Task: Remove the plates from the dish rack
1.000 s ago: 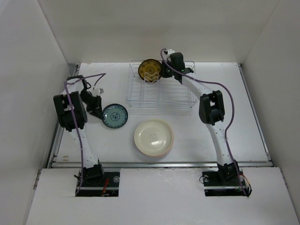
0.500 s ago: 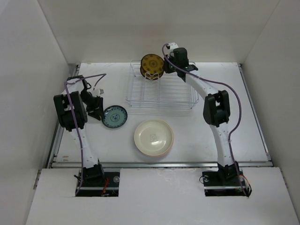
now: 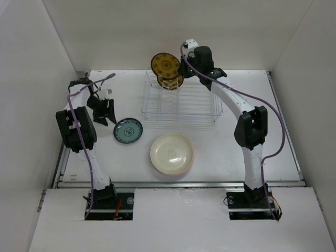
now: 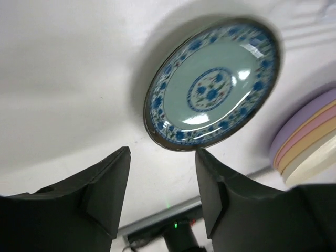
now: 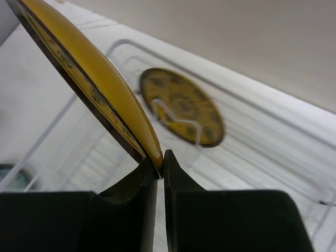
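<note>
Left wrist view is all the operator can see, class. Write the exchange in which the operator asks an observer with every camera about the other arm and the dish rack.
Operator: What is the other arm doing?
Observer: The right gripper is shut on a brown-and-yellow plate, pinching its rim.
Operator: Anything left to unload?
Observer: Yes, a second brown-and-yellow plate stands in the dish rack.

Glossy, smooth glaze on the teal-patterned plate (image 4: 212,86) and on the brown-and-yellow plate (image 5: 89,84). Thin, bright metal wire in the dish rack (image 3: 181,105). Matt white on the surface (image 3: 215,152); matt black plastic on the fingers (image 4: 102,184) of the left pincer (image 4: 163,152).
</note>
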`<action>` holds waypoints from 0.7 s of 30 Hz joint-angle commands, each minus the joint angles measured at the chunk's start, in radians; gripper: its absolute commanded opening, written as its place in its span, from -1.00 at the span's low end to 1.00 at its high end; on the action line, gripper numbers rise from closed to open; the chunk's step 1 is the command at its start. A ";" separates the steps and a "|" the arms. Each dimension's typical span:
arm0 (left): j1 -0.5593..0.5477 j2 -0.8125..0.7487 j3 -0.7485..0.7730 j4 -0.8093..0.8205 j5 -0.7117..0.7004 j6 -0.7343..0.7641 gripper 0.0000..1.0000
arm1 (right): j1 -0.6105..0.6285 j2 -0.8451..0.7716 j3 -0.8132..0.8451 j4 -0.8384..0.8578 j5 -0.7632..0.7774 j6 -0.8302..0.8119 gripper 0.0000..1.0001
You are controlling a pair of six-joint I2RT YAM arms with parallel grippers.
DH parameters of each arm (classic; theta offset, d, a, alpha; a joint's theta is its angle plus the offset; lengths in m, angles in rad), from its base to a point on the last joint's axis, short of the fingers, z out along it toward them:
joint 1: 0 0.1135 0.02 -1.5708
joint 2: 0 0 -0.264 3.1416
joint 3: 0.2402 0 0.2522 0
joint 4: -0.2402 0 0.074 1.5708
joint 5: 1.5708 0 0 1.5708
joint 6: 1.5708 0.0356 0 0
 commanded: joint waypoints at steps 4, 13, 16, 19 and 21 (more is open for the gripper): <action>-0.033 -0.354 -0.058 0.219 0.107 -0.044 0.26 | 0.203 -0.092 -0.080 0.003 -0.181 0.079 -1.00; -0.091 -0.394 -0.039 0.359 0.120 -0.088 0.38 | 0.300 0.002 -0.025 -0.038 -0.319 0.148 -1.00; -0.111 -0.354 -0.030 0.320 0.097 -0.076 0.20 | 0.300 0.002 -0.063 -0.020 -0.367 0.157 -1.00; -0.120 -0.311 0.000 0.248 0.107 -0.064 -0.24 | 0.309 -0.025 -0.089 0.003 -0.388 0.157 -1.00; -0.120 -0.288 0.026 0.205 0.155 -0.041 -0.77 | 0.309 -0.025 -0.089 0.003 -0.388 0.157 -1.00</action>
